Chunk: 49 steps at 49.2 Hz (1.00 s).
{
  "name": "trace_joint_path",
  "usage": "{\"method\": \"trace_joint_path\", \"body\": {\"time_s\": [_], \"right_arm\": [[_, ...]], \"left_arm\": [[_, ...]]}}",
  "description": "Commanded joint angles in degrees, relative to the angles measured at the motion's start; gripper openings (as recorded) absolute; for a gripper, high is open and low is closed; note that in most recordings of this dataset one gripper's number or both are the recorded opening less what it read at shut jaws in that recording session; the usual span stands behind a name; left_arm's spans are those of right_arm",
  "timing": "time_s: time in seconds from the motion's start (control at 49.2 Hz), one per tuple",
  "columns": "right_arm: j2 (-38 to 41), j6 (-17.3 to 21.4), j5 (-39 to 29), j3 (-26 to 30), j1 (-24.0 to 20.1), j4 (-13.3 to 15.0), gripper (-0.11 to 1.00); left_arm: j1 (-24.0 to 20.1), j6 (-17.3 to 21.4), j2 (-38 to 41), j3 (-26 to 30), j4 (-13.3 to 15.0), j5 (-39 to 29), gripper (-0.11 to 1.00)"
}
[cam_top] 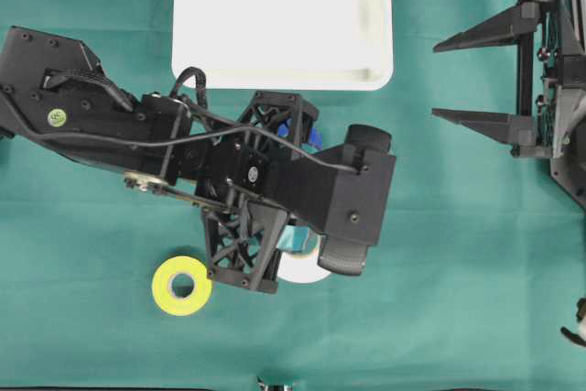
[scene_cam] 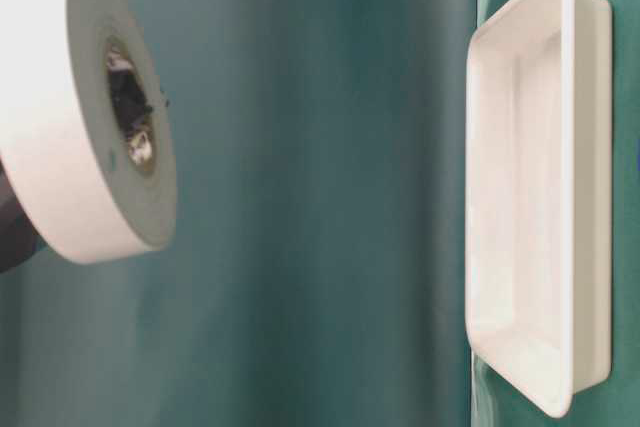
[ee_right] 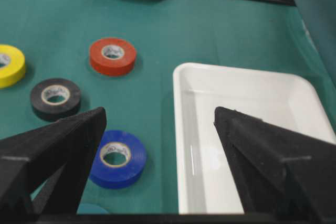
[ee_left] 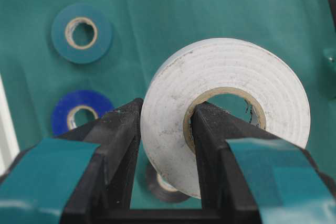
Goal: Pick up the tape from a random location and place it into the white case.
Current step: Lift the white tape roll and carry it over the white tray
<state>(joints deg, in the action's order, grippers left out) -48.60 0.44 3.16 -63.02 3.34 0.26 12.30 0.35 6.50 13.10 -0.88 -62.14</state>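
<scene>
- Green cloth covers the worktop (cam_top: 458, 299) in every view.
- White case (cam_top: 366, 75) sits at the top centre of the overhead view, rim up; nothing seen inside it in the overhead or right wrist views.
- Left claw (ee_left: 167, 129) is clamped on the white tape roll (ee_left: 226, 77): one finger on the outer face, the other through the cardboard core, pinching the roll wall between them.
- White tape roll is lifted off the cloth; the table-level view shows it at the left edge, well apart from the case on the right.
- From overhead, only a sliver of the white roll shows under the left arm, below the case and not over it.
- Right claw (cam_top: 481, 78) is parked at the right edge of the overhead view, jaws spread wide, holding nothing, fingers pointing toward the case.
- Yellow roll (cam_top: 181, 286) lies flat on the cloth just beside the left arm's lower side.
- Blue roll (ee_right: 117, 158) lies flat near the case's long side in the right wrist view.
- Black roll (ee_right: 55, 97) and red roll (ee_right: 112, 55) lie farther from the case, apart from each other.
- Teal roll (ee_left: 81, 32) shows flat on the cloth in the left wrist view, above the blue one.
</scene>
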Motion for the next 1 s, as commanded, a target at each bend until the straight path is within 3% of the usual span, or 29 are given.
{"method": "trace_joint_path", "body": {"time_s": [0.0, 0.366, 0.976], "right_arm": [[0.26, 0.09, 0.26, 1.67, 0.09, -0.09, 0.92], [0.26, 0.0, 0.26, 1.58, 0.09, -0.09, 0.92], [0.26, -0.09, 0.18, 1.58, 0.09, 0.09, 0.92]], "left_arm": [[-0.35, -0.09, -2.29, 1.58, -0.18, 0.35, 0.24], [-4.83, -0.18, -2.64, 0.53, -0.09, 0.26, 0.24], [-22.15, 0.09, -4.13, -3.34, -0.18, 0.7, 0.24]]}}
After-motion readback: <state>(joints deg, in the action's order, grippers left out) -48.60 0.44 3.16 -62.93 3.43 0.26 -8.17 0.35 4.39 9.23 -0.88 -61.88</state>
